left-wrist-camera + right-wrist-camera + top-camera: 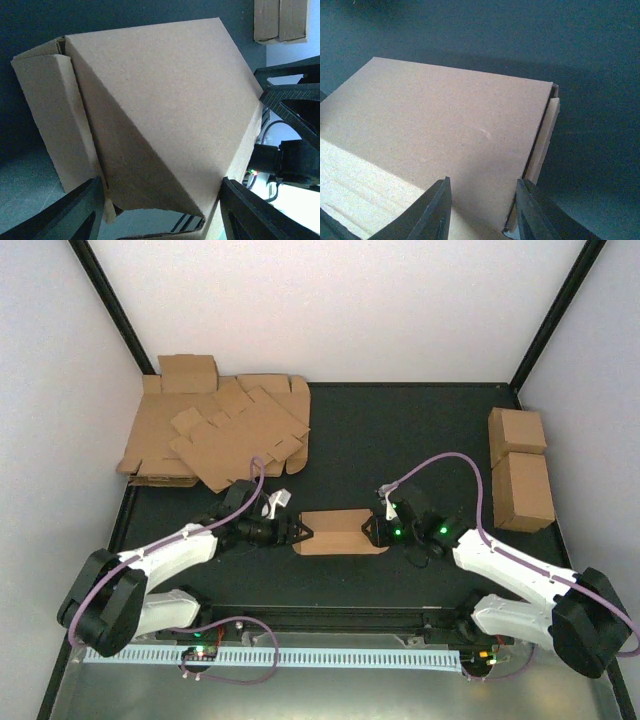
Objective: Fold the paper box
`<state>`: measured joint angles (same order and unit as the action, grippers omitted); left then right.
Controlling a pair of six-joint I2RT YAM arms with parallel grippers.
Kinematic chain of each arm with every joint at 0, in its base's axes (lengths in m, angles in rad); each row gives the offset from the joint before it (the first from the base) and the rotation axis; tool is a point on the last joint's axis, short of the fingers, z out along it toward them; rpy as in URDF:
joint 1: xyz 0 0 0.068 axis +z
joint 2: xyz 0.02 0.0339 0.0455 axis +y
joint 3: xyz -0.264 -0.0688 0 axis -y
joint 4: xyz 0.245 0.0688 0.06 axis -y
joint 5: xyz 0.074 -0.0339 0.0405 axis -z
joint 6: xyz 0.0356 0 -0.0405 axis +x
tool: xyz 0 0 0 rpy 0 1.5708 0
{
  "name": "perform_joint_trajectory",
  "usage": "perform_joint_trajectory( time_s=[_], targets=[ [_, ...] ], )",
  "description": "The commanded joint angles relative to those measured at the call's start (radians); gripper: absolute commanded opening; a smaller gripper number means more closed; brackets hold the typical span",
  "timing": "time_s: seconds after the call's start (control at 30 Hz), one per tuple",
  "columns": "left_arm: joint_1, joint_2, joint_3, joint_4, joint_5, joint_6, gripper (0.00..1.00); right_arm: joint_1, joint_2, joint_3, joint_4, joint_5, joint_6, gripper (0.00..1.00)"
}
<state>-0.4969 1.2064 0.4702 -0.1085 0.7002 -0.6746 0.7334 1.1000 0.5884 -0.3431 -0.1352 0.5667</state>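
The box point(338, 532) looks well along: its body is folded into a long box shape, still open, and lies on the table point(400, 440) midway between the 2 arms, long axis running left to right; the step in hand seems to be squaring and closing its ends, with 1 gripper at each end.

The left gripper point(303, 532) meets the box's left end; in its wrist view the 2 fingers stand wide apart with the box end filling the space between them; whether they press the cardboard or merely straddle it, I cannot tell. A side flap point(47, 120) at that end stands out from the body and is not tucked in; a slanted crease crosses the main panel beside it.

The right gripper point(368, 530) meets the right end; in its wrist view the fingers sit either side of the panel's near edge, narrower than the left pair; contact is hidden, so grip or release cannot be told. A paler inner tab point(545, 130) shows along the box's far edge there, lying close against the wall.

The next move probably calls for the right gripper to brace its end while the left pushes the loose flap inward and flat; the push should run along the box, or the light cardboard may slide or buckle at the crease.

The heap point(215, 435) of sheets lies well apart at the far left; the 2 cuboids point(520, 470) stand well apart at the right.
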Motion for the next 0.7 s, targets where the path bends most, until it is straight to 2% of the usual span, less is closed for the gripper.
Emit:
perform_joint_trajectory(
  time_s=[0.0,0.17,0.37,0.5,0.67],
  targets=[
    [0.006,0.005,-0.031,0.101,0.004,-0.067,0.65,-0.003,0.006,0.019,0.012,-0.019,0.006,0.39],
    [0.006,0.004,-0.038,0.147,0.041,-0.108,0.6,-0.003,0.007,0.018,0.016,-0.026,0.006,0.38],
    [0.006,-0.065,0.03,-0.055,-0.08,-0.021,0.6,-0.003,0.012,0.023,0.015,-0.021,-0.001,0.38],
    [0.006,-0.039,-0.017,0.078,0.003,-0.098,0.59,-0.003,0.016,0.027,0.015,-0.024,-0.002,0.38],
    [0.005,-0.005,-0.045,0.133,0.004,-0.112,0.57,-0.004,0.016,0.027,0.018,-0.031,0.001,0.38]
  ],
)
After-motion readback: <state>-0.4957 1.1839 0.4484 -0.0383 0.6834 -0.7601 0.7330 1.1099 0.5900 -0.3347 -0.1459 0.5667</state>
